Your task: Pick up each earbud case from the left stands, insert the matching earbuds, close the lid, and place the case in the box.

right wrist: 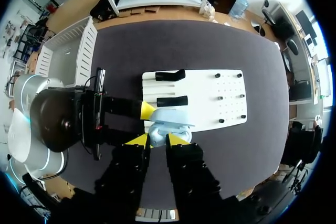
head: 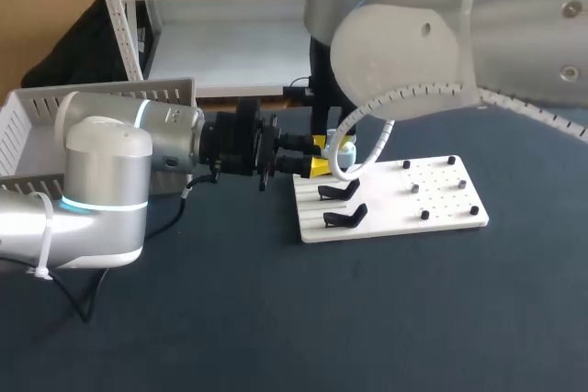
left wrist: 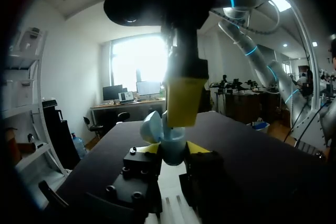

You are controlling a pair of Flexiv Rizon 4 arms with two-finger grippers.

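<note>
A pale blue earbud case [left wrist: 169, 148] with its lid [left wrist: 151, 127] swung open is held in the air, and my left gripper [left wrist: 173, 150] is shut on its body from both sides. In the head view this gripper [head: 319, 155] reaches in level from the left, just over the white board's [head: 441, 199] left end. My right gripper [right wrist: 157, 139] comes straight down onto the case's [right wrist: 167, 124] open top and touches it; what it carries is hidden. Two black stands [head: 338, 192] [head: 345, 217] on the board are bare.
Small pegs [head: 415, 187] stand in rows on the board's right half. A white slatted box [head: 28, 149] sits at the table's far left, behind my left arm. Dark tabletop [head: 367, 319] lies in front of the board.
</note>
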